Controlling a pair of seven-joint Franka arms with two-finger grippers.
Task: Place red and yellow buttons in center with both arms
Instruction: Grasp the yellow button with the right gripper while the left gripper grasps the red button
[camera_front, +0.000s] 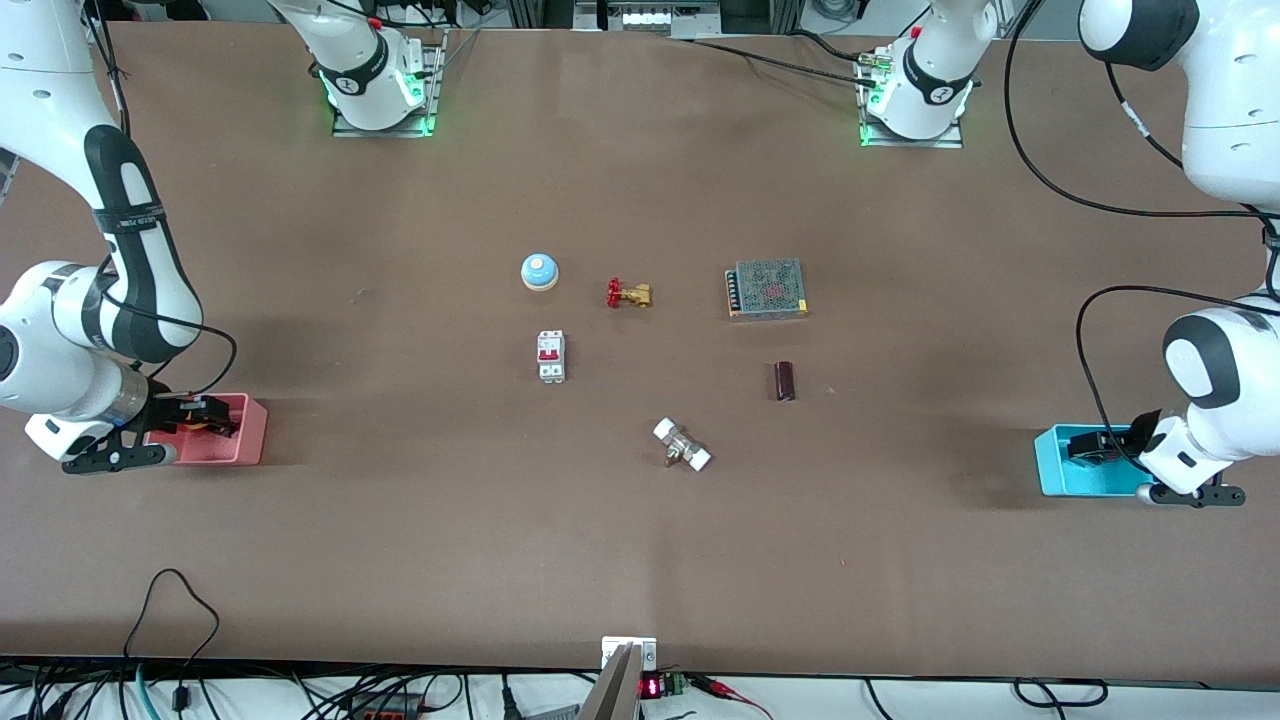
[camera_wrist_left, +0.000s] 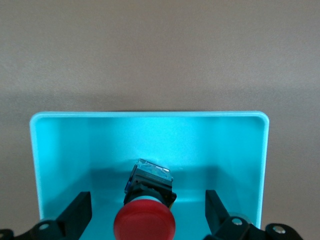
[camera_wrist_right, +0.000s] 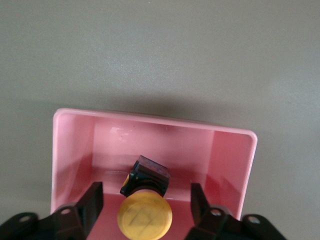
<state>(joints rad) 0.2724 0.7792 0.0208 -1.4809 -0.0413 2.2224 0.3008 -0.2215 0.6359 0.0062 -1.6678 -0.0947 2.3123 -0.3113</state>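
The left gripper (camera_wrist_left: 147, 220) hangs inside a shallow turquoise plastic bin (camera_wrist_left: 50, 150) at the left arm's end of the desk (camera_front: 400, 560), its black jaws spread wide with a gap on either side of a push button with a round red cap on a black base (camera_wrist_left: 145, 225), which lies tilted on the bin floor, touched by neither finger. The right gripper (camera_wrist_right: 145, 210) mirrors this inside a pink plastic bin (camera_wrist_right: 75, 150) at the right arm's end, jaws likewise spread around a push button with a round orange-yellow cap (camera_wrist_right: 145, 216), also lying loose and ungripped. Both arms appear to be at the grasping step, with nothing lifted yet. The next move calls for each pair of jaws to close squarely on its button, then lift clear of the bin wall. The bare brown middle of the desk is ringed by a blue dome bell (camera_front: 539, 271), a brass valve with a red handle (camera_front: 629, 294) and a white circuit breaker (camera_front: 551, 356), so each button needs a free spot among them.
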